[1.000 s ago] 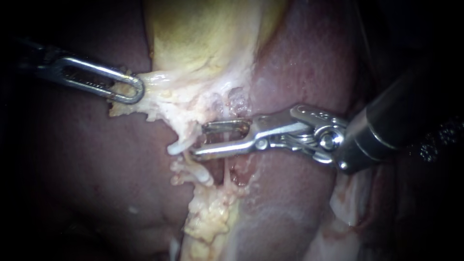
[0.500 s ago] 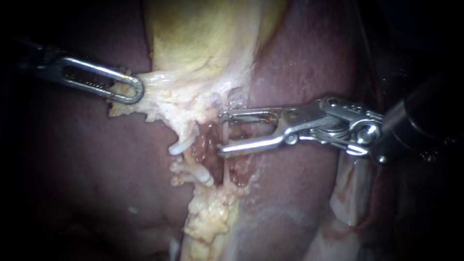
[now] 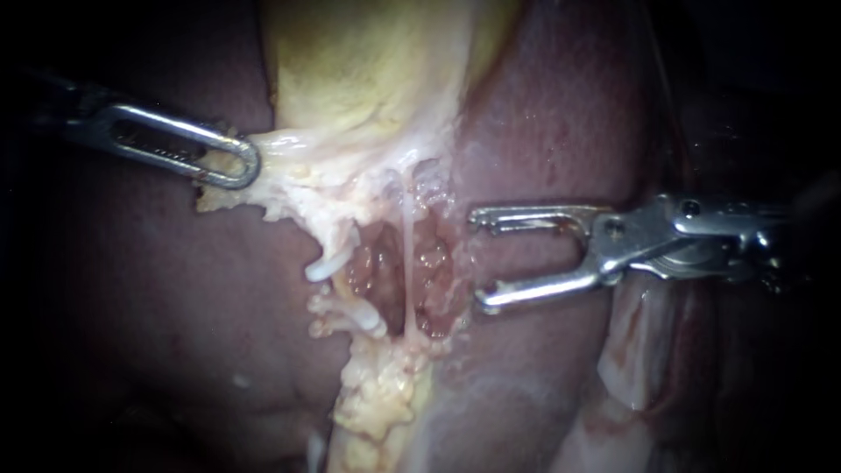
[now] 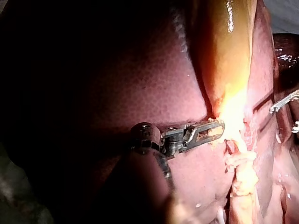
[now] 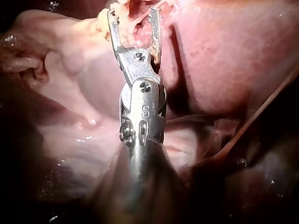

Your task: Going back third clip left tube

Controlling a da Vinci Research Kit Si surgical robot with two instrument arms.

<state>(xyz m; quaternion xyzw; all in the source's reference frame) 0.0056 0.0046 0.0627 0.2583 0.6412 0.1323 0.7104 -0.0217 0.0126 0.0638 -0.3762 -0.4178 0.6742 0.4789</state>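
My right instrument (image 3: 479, 258) comes in from the right with its jaws open and nothing between them, a little to the right of the opened window of tissue. A thin pale tube (image 3: 408, 254) runs down through that window. To its left, two white clips (image 3: 326, 265) (image 3: 363, 319) stick out of the pale tissue. My left instrument (image 3: 229, 163) is shut on the pale tissue at the gallbladder's (image 3: 368, 70) lower edge and holds it leftward. The left wrist view shows the same hold (image 4: 210, 132). In the right wrist view the open jaws (image 5: 133, 16) stand just short of the window.
Dark red liver (image 3: 561, 114) lies on both sides of the gallbladder. Lumpy yellow fat (image 3: 381, 394) trails below the window. Pale folded tissue (image 3: 639, 350) lies under my right instrument's shaft. My right instrument's jaw tips (image 4: 276, 107) show beyond the gallbladder in the left wrist view.
My right instrument has drawn back to the right, out of the window and off the tube, jaws still open. The thin tube now shows uncovered. My left instrument has held still.
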